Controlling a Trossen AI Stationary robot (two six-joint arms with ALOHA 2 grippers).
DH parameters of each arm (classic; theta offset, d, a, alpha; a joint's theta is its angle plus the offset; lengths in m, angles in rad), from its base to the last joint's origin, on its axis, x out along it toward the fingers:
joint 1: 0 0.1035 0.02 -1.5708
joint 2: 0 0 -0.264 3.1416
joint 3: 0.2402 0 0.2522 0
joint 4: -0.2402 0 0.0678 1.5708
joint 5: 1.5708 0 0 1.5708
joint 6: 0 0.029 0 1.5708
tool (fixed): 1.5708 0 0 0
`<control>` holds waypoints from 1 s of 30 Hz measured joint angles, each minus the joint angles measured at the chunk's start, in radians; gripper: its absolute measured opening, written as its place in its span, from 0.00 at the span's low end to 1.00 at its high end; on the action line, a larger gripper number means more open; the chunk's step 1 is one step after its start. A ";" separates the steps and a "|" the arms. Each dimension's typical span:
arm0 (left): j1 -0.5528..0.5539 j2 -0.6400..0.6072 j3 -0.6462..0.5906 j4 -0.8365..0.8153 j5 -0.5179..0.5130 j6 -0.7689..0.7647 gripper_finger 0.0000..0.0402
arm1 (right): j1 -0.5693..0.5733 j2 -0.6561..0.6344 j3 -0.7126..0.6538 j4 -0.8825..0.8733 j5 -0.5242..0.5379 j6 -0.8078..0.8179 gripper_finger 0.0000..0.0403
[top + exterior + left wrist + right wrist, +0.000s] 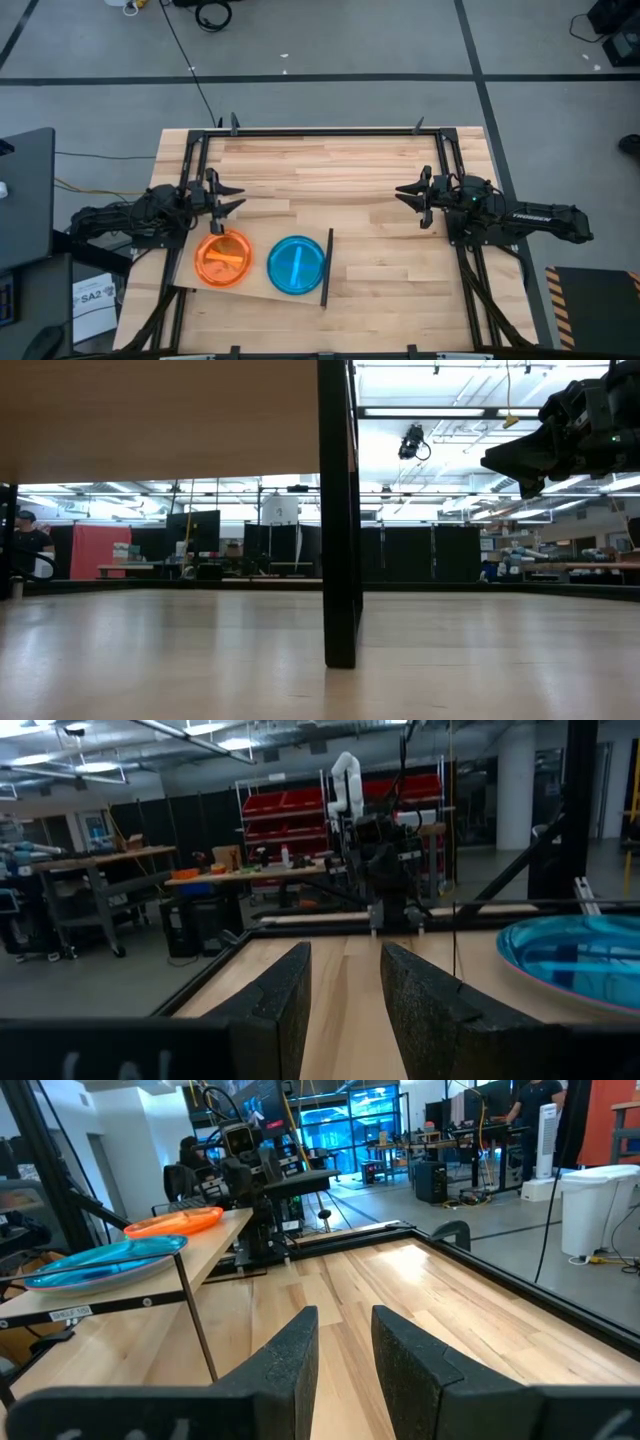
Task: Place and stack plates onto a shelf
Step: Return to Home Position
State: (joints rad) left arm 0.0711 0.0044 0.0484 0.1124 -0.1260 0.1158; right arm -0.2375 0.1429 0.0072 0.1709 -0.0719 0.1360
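Plates: orange plates [223,258] and blue plates [297,264] side by side on shelf [257,287].
Left gripper [236,197]: empty, narrow gap, near orange plates.
Right gripper [402,193]: empty, narrow gap, well apart.

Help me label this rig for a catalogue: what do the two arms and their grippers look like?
Both arms are black and jointed. The right arm carries white lettering and a small green light near the wrist; the left arm shows no readable marking. The left gripper and right gripper each have two blocky dark fingers with grainy faces.
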 joint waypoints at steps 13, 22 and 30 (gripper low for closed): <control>0.000 0.002 -0.001 0.044 0.000 0.000 0.32 | 0.000 0.000 0.000 0.000 0.000 0.000 0.26; -0.046 0.001 -0.001 0.047 -0.007 0.000 0.32 | 0.000 0.000 0.000 0.000 0.000 0.000 0.26; -0.065 -0.003 0.000 0.039 -0.007 -0.051 0.32 | 0.000 0.001 0.000 0.000 0.000 0.000 0.26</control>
State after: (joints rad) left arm 0.0063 0.0017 0.0487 0.1510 -0.1333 0.0650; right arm -0.2377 0.1436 0.0071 0.1711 -0.0719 0.1360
